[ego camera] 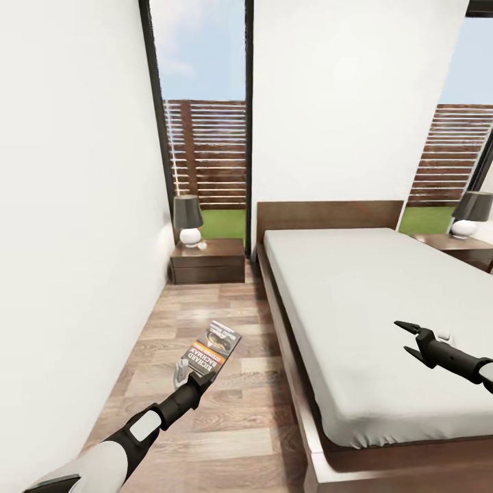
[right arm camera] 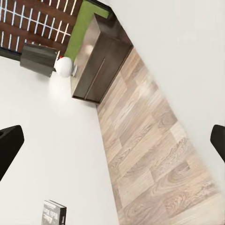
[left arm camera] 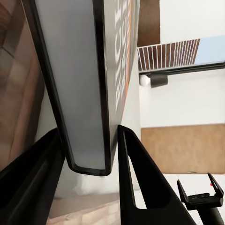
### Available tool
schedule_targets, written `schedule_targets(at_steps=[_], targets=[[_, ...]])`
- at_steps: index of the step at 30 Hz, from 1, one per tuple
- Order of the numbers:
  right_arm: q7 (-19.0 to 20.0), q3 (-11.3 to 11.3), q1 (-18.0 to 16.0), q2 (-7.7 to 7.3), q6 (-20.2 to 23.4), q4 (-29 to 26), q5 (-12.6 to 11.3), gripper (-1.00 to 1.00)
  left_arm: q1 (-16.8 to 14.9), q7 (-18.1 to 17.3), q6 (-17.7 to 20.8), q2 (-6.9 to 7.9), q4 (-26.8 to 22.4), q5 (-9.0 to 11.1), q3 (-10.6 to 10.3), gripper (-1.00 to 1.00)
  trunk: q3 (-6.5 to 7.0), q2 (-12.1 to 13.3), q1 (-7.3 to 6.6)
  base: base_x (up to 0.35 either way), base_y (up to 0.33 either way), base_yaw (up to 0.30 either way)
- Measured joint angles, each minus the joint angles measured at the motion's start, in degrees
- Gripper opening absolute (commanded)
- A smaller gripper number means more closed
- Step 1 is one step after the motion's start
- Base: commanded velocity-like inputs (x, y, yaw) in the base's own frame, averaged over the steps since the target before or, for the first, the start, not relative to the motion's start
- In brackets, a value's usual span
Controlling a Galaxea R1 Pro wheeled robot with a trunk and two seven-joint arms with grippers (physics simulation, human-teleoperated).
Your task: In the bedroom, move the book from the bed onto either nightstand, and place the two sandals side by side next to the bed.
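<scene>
Head view shows my left gripper (ego camera: 194,378) clamped on the book (ego camera: 211,347), held over the floor (ego camera: 226,411) beside the bed (ego camera: 370,308), cover up, probably so it can be set flat on the nightstand (ego camera: 207,260) ahead at the bed's head. My right gripper (ego camera: 409,339) hangs with its fingers apart above the mattress, kept out of the way, I judge. A lamp (ego camera: 187,219) takes part of the nightstand top. The bed's foot is cut off.
</scene>
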Motion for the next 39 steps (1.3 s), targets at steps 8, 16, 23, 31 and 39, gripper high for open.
schedule_targets(at_steps=[8,16,23,31,39], targets=[[0.0,0.0,0.0,0.0,0.0,0.0,0.0,1.0,0.0,0.0,0.0,0.0,0.0,0.0,0.0,-1.0,0.0,0.0,0.0,0.097,0.236,-0.002],[-0.1,0.0,0.0,0.0,0.0,0.0,0.0,1.0,0.0,0.0,0.0,0.01,0.0,0.0,-0.1,-1.0,0.0,0.0,0.0,0.09,0.232,0.0],[-0.1,0.0,0.0,0.0,0.0,0.0,0.0,1.0,0.0,0.0,0.0,0.01,0.0,-0.1,0.0,-1.0,0.0,0.0,0.01,0.076,0.229,0.0],[-0.1,0.0,0.0,0.0,0.0,0.0,0.0,1.0,0.0,0.0,0.0,0.0,0.0,0.0,-0.1,-1.0,0.0,0.0,0.01,0.019,0.215,0.0],[-0.1,0.0,0.0,0.0,0.0,0.0,0.0,1.0,0.0,0.0,0.0,0.0,0.0,0.1,0.0,-1.0,0.0,0.0,0.01,0.002,0.168,0.0]])
